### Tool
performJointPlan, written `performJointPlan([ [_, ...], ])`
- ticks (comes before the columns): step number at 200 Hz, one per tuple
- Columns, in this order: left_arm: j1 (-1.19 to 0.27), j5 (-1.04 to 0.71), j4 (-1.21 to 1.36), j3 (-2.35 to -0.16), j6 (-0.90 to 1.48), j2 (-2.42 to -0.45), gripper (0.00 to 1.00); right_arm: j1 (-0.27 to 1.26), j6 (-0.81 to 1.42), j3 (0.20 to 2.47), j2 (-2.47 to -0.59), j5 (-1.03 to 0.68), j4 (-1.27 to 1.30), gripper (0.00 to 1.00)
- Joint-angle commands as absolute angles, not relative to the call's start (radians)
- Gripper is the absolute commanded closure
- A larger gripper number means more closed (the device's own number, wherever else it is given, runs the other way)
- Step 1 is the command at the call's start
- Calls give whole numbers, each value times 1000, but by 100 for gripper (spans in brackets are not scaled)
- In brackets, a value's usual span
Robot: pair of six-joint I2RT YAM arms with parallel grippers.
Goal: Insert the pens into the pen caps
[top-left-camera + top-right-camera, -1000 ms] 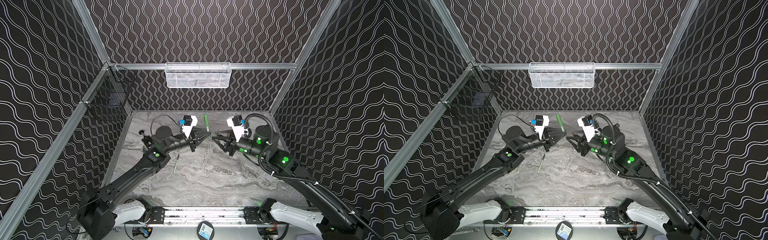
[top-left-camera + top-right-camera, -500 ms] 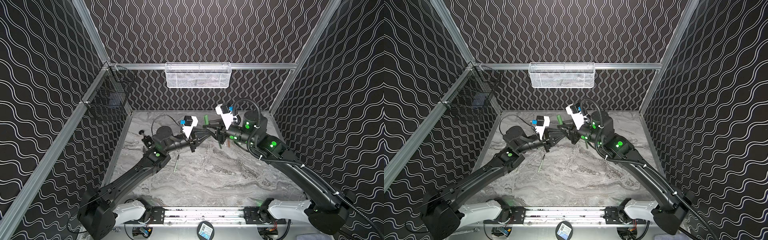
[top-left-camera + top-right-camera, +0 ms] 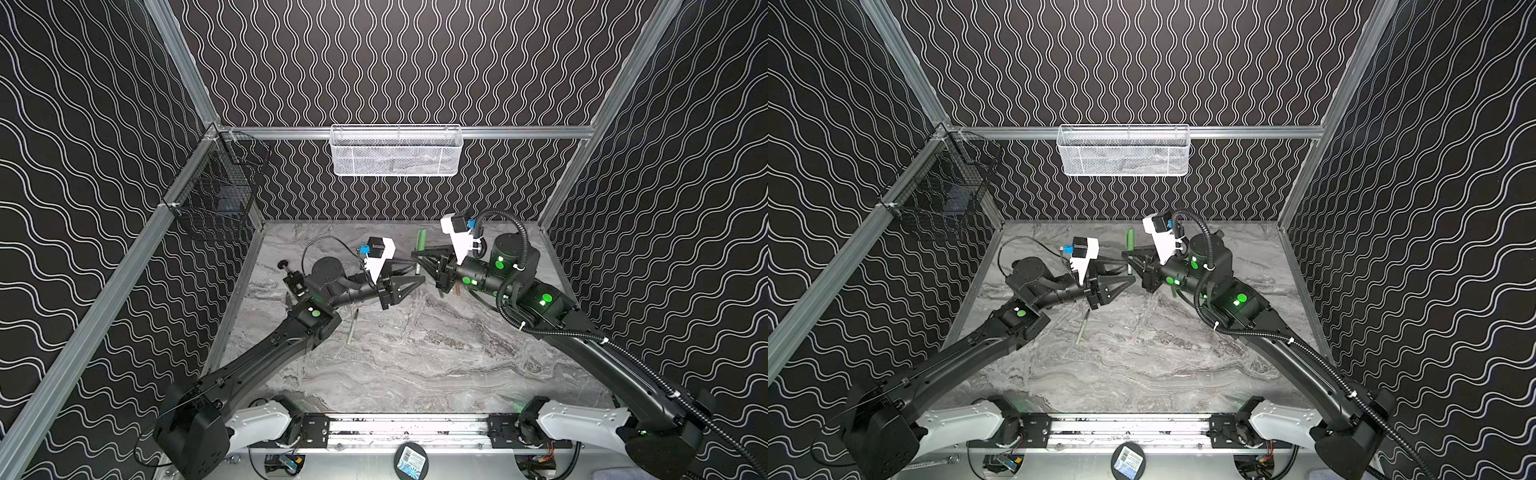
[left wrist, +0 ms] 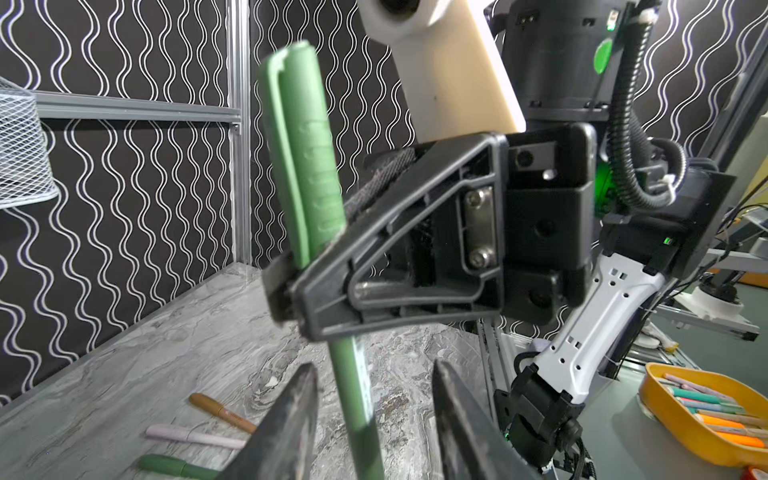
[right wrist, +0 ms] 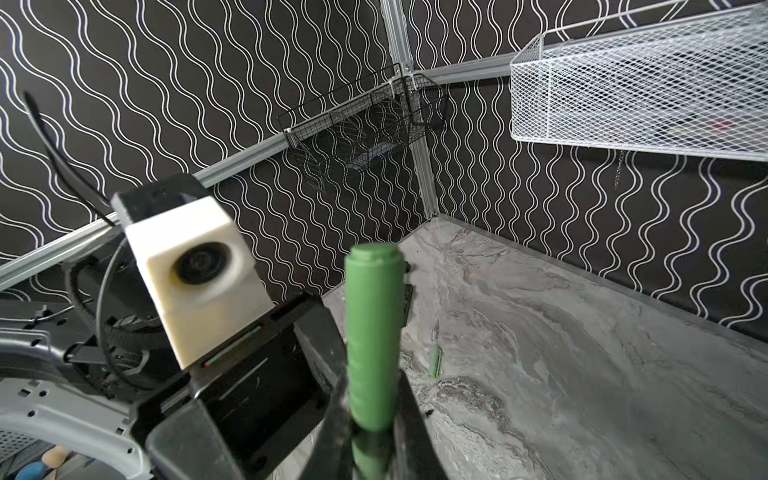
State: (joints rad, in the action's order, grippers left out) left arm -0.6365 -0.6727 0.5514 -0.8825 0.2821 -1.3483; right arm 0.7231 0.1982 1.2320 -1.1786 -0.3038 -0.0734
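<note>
A dark green pen with its pen cap on stands upright between the two arms in both top views (image 3: 421,240) (image 3: 1129,240). My right gripper (image 3: 417,254) (image 5: 370,436) is shut on it just below the cap (image 5: 374,328). In the left wrist view the cap (image 4: 299,158) rises above the right gripper's fingers (image 4: 374,286). My left gripper (image 4: 374,368) (image 3: 417,272) is open, its jaws standing apart on either side of the pen's barrel (image 4: 359,407) without touching it.
A pale green pen (image 3: 352,328) (image 3: 1082,328) lies on the marble table below the left gripper. Gold (image 4: 220,411), pink (image 4: 191,436) and green (image 4: 174,465) pens lie beyond. A short green tube (image 5: 435,361) rests on the table. A white mesh basket (image 3: 395,149) hangs on the back wall.
My right gripper swung in from the right and shut on the green pen that the left gripper held. The left gripper has since opened off the pen.
</note>
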Motion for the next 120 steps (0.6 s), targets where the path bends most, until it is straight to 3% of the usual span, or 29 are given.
performJointPlan([
  [1,-636,-705,589,-893,284,-1357,55,720,246,1225,-1176,-329,9,100],
  [48,-638,-720,508,-928,272,-1373,62,719,267,1218,-1175,-364,42,100],
  [113,-638,-711,532,-922,283,-1371,100,719,295,1204,-1185,-405,54,100],
  [120,-637,-706,537,-918,282,-1367,100,719,293,1204,-1186,-404,50,100],
])
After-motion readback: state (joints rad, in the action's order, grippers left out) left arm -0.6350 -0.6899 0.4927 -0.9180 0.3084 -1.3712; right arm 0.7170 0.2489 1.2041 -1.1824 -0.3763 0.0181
